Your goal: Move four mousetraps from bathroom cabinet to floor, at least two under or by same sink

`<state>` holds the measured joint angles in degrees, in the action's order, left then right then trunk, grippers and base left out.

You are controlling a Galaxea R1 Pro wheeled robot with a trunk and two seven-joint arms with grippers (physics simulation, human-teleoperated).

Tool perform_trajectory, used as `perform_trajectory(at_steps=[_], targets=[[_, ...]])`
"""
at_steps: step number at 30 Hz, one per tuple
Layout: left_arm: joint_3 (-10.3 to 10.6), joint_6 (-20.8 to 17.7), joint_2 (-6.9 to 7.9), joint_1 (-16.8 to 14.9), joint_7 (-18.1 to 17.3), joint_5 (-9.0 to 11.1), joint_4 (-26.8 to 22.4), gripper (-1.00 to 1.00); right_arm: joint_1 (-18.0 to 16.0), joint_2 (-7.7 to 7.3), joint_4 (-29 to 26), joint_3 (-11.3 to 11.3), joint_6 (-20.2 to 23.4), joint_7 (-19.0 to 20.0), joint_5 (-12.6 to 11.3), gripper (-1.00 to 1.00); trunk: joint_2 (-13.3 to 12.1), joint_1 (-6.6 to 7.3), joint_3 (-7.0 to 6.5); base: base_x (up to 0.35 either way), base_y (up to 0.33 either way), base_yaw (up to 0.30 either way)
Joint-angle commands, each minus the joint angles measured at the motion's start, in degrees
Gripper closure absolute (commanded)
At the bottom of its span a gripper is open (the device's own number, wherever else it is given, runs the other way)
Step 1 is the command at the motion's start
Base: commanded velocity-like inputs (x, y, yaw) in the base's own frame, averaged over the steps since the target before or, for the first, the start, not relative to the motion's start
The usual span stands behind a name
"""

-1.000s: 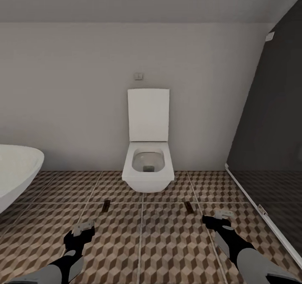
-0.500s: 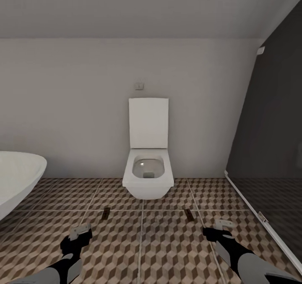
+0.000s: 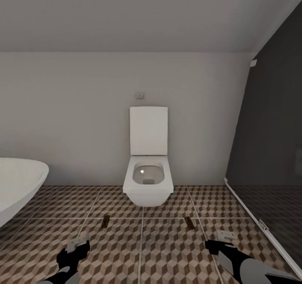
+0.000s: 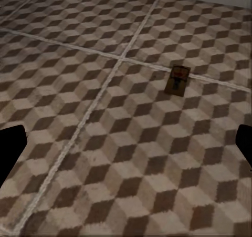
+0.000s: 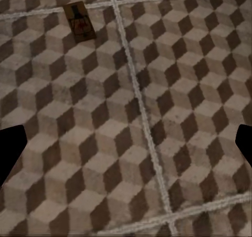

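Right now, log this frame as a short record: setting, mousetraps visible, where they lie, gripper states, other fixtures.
setting: bathroom floor with cube-pattern tiles
mousetraps visible: two
left mousetrap: flat on the floor, ahead of the left gripper; seen closer from the left wrist
right mousetrap: flat on the floor, ahead of the right gripper; seen closer from the right wrist
grippers: both open, holding nothing
fixtures: toilet between the traps and the wall, bathtub, dark glass panel
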<state>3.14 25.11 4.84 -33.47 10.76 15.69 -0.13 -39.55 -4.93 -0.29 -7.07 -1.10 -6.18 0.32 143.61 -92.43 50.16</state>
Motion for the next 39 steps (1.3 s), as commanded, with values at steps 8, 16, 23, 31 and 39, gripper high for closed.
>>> perform_trajectory(at_steps=[8,16,23,31,39], targets=[[0.4,-0.3,0.02,2.7,0.2,0.3,0.0,-1.00,0.2,-0.28,1.7,-0.3,-0.2,-0.3,0.0,-1.00,-0.1,0.22,-1.72,0.000,0.000,0.000],[0.4,-0.5,0.00,4.9,0.2,0.3,0.0,-1.00,3.6,-1.17,1.9,-0.2,-0.3,-0.5,0.1,-1.00,-0.2,0.42,-3.49,0.000,0.000,0.000],[0.4,-1.1,-0.07,6.0,0.3,0.3,0.0,-1.00,6.8,-1.85,2.0,-0.2,-0.7,-0.5,0.1,-1.00,-0.3,0.60,-5.05,0.000,0.000,0.000],[0.4,-4.9,-0.19,7.3,0.3,0.3,0.0,-1.00,9.1,-2.13,2.0,-0.2,-1.1,-0.3,0.1,-1.00,-1.2,1.20,-6.73,0.000,0.000,0.000],[0.4,-7.4,-0.07,8.3,0.2,0.3,0.0,-1.00,11.3,-2.27,2.0,-0.2,-1.2,0.0,0.1,-1.00,-4.4,2.96,-8.17,0.000,0.000,0.000]])
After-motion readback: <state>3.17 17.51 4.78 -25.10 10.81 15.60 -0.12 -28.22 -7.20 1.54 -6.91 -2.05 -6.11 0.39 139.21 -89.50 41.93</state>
